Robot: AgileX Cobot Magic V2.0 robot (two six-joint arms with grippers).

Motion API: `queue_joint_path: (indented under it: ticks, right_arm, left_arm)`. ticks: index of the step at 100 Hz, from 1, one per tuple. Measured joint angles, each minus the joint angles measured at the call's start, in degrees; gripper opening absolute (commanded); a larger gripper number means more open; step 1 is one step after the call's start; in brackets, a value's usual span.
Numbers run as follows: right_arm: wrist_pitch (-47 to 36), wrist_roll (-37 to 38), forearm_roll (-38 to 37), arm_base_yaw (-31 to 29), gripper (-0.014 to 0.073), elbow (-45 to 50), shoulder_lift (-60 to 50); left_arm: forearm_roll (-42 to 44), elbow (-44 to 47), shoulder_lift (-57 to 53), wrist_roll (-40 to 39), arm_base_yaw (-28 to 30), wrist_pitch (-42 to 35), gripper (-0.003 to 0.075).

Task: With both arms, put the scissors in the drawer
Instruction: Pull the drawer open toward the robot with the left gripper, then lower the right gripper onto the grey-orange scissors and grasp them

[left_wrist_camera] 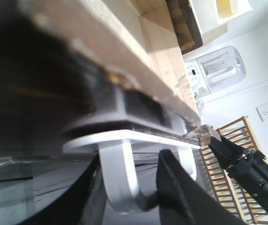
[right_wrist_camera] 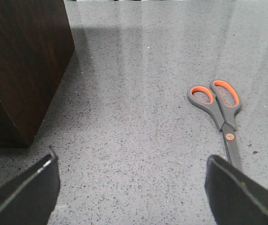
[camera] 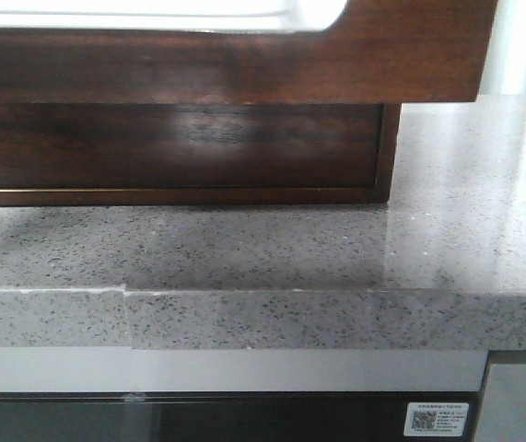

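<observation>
The drawer has a glossy dark red-brown front with a white rounded area along its upper edge. In the front view it stands out over the cabinet below it. In the left wrist view my left gripper is shut on the drawer's silver U-shaped handle, a black finger on each side. The scissors, grey with orange-lined loops, lie flat and closed on the speckled grey countertop. My right gripper is open and empty above the counter, its one finger beside the blades. Neither gripper shows in the front view.
The dark wooden cabinet stands on the counter beside my right gripper. The counter's front edge runs across the front view. The left wrist view shows a black arm, a wooden rack and a white appliance.
</observation>
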Motion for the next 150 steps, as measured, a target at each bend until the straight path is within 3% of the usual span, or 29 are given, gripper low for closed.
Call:
queue_joint_path:
  ticks: [11, 18, 34, 60, 73, 92, 102, 119, 150]
  right_arm:
    - [0.11, 0.00, 0.00, 0.00, 0.0568, 0.00, 0.00]
    - [0.33, 0.00, 0.00, 0.00, 0.0568, 0.00, 0.00]
    - [1.75, 0.00, 0.00, 0.00, 0.0568, -0.71, 0.00]
    - [11.11, 2.69, -6.13, -0.51, 0.0568, -8.02, 4.25]
    - [16.63, 5.86, -10.31, -3.47, 0.0566, -13.05, 10.47]
    - [20.53, 5.98, -10.04, -11.58, 0.0565, -18.11, 21.35]
    - [21.05, 2.90, -7.65, -15.08, 0.0565, -20.03, 27.73]
    - [22.02, 0.81, -5.83, -15.91, 0.0558, -24.66, 38.87]
    - [26.42, -2.77, -5.37, -16.03, 0.0419, -37.25, 57.32]
  left_arm:
    - [2.64, -0.41, -0.59, 4.11, 0.00, 0.26, 0.0437]
    - [5.11, -0.88, -1.14, 6.77, 0.00, 1.43, 0.0487]
    - [15.50, -3.23, -1.94, 6.25, -0.11, 3.14, 0.0471]
    - [47.29, -12.75, -7.98, -10.50, -0.11, 5.30, 0.0471]
    - [56.61, -15.56, -10.64, -13.14, -1.55, 5.92, 0.0471]
    - [67.41, -17.28, -11.01, -15.93, -6.72, 4.92, 0.0471]
    - [70.54, -17.77, -11.13, -17.23, -8.42, 1.93, 0.0471]
    - [71.67, -17.87, -11.13, -17.57, -9.25, -3.76, 0.0471]
    - [71.78, -17.87, -11.13, -17.57, -9.25, -6.51, 0.0471]
